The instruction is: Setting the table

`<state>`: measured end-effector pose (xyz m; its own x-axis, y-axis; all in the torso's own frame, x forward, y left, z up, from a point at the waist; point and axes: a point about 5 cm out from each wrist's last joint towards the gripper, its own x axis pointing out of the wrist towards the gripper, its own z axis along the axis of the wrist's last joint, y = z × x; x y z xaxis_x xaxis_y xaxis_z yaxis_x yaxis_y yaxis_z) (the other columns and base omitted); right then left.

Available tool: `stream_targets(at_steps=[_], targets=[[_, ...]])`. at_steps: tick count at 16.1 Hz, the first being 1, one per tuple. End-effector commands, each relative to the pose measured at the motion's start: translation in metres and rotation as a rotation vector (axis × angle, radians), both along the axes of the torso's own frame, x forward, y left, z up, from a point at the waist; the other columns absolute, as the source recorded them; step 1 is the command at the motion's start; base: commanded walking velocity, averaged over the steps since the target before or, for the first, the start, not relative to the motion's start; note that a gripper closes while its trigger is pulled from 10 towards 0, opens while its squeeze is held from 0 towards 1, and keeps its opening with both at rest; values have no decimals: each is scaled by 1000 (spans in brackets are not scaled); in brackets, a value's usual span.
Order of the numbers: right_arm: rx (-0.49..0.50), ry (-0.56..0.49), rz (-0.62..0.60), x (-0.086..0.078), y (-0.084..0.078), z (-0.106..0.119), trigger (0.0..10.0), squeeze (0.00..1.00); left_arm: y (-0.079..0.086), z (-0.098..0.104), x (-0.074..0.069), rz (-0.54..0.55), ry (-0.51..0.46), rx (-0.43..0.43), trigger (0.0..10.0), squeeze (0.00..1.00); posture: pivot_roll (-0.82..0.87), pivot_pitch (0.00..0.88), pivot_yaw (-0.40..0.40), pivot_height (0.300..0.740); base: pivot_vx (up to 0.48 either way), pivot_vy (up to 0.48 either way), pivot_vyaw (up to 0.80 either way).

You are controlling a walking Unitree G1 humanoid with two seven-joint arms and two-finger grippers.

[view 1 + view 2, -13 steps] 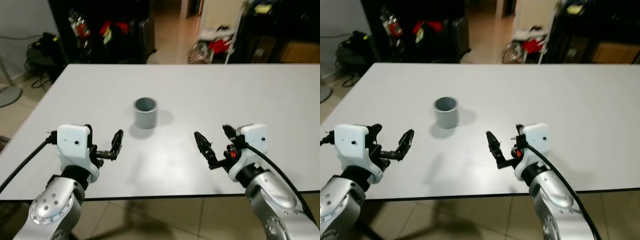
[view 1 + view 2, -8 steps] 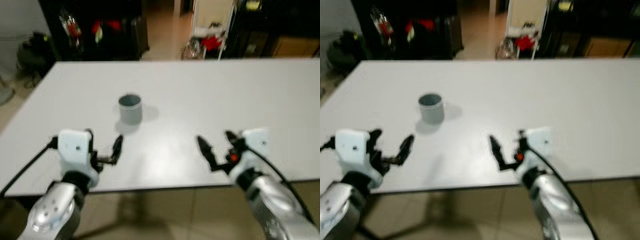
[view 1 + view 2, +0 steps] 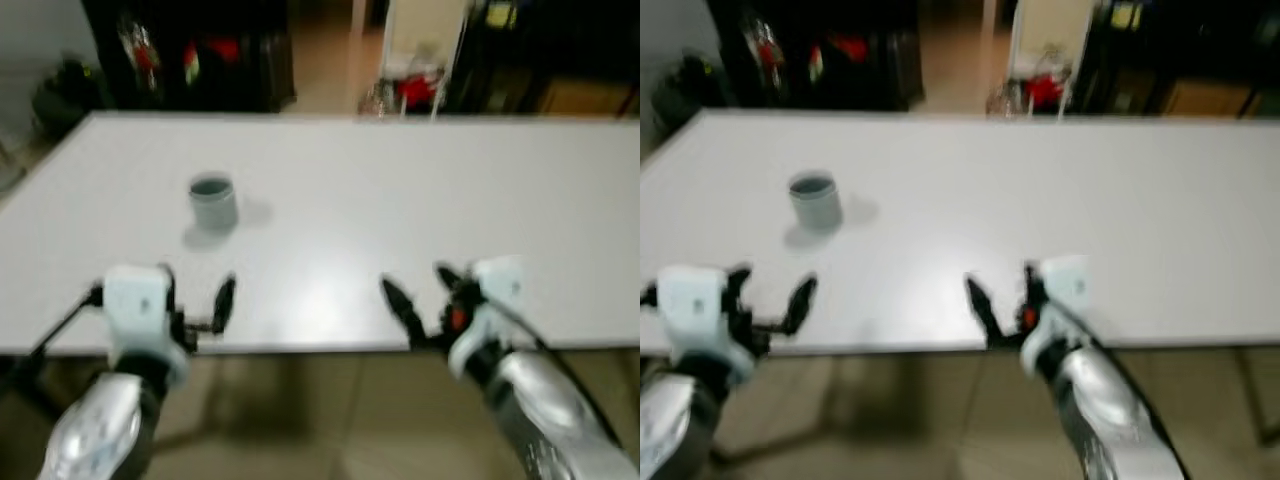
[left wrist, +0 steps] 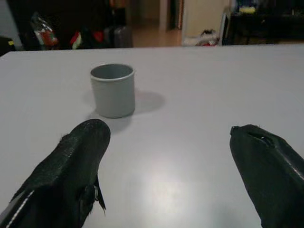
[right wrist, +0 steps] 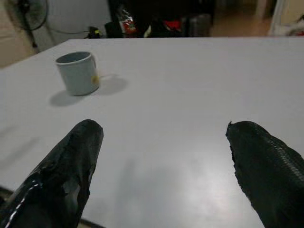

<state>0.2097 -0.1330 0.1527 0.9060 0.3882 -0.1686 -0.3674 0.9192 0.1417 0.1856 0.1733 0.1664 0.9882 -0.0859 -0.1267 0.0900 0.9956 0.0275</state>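
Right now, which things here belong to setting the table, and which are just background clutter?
Part of the job:
- small grey cylindrical cup
- white table
- left gripper, open
- right gripper, open

Just lying about:
- red and dark clutter on the floor behind the table

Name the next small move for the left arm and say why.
Probably hold the open left tool still while the robot's body backs away from the table. The cup stands upright and alone on the white table, well beyond the tool, which holds nothing.
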Motion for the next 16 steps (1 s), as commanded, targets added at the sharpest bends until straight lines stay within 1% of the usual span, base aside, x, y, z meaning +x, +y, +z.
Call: stream_targets(at_steps=[1, 2, 6, 7, 8, 9, 12, 16], targets=[[-6, -2, 5, 0, -2, 0, 10000, 1000, -1, 1, -2, 6, -7, 1, 10000, 1000, 15, 6, 18, 740, 0, -244, 800], [-10, -3, 16, 0, -2, 0, 10000, 1000, -1, 1, -2, 11, -2, -3, 10000, 1000, 16, 5, 17, 740, 0, 0, 800], [-3, 5, 49, -1, -1, -2, 10000, 1000, 2, 2, -3, 22, -12, 24, 10000, 1000, 19, 0, 15, 740, 0, 0, 800], [10, 4, 53, 1, -1, -2, 10000, 1000, 2, 2, -3, 21, -7, 21, 10000, 180, 19, 0, 16, 740, 0, 0, 800], [13, 3, 53, 1, -2, -2, 10000, 1000, 2, 2, -3, 22, -6, 21, 10000, 55, 19, 0, 16, 740, 0, 0, 800], [20, 2, 50, 3, -2, -2, 10000, 1000, 2, 3, -2, 22, -11, 26, 10000, 0, 22, 0, 18, 740, 0, 0, 800], [35, 1, 48, 6, -2, -2, 10000, 1000, 3, 5, 0, 22, -27, 33, 10000, 0, 25, 0, 20, 740, 0, 0, 800], [48, -2, 54, 9, 1, -2, 10000, 1000, 3, 5, 1, 10, -20, 19, 10000, 0, 29, 0, 23, 740, 0, 0, 800]])
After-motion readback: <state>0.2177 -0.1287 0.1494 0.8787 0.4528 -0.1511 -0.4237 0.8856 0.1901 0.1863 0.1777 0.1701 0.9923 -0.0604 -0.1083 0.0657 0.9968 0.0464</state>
